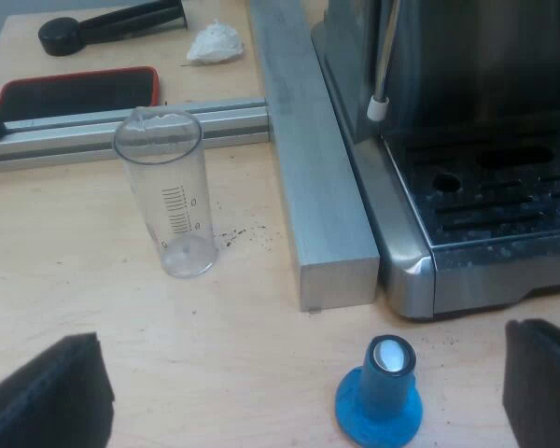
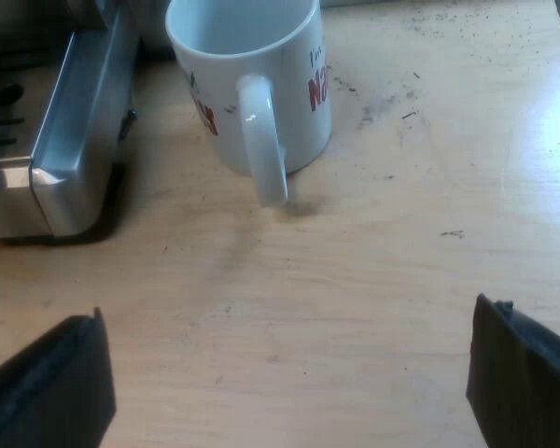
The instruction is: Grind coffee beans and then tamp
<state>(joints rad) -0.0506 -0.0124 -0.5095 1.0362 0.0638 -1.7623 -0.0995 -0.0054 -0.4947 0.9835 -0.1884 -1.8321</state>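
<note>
My left gripper (image 1: 299, 397) is open above the wooden table, and the blue tamper (image 1: 380, 392) stands upright between its fingers, touching neither. An empty clear measuring glass (image 1: 168, 191) with printed marks stands a little farther off, beside a metal bar (image 1: 313, 159). The espresso machine's drip tray (image 1: 490, 201) and steam wand tip (image 1: 378, 107) lie beyond the tamper. My right gripper (image 2: 289, 378) is open over bare table. A white mug (image 2: 252, 79) with red lettering stands ahead of it, its handle turned toward the gripper, next to the machine's corner (image 2: 70, 140).
An aluminium rail (image 1: 121, 131) runs behind the measuring glass. Past it lie a red-edged dark object (image 1: 75, 93), a black handled tool (image 1: 112, 23) and a crumpled white tissue (image 1: 215, 42). Coffee grounds speckle the table near the glass and near the mug.
</note>
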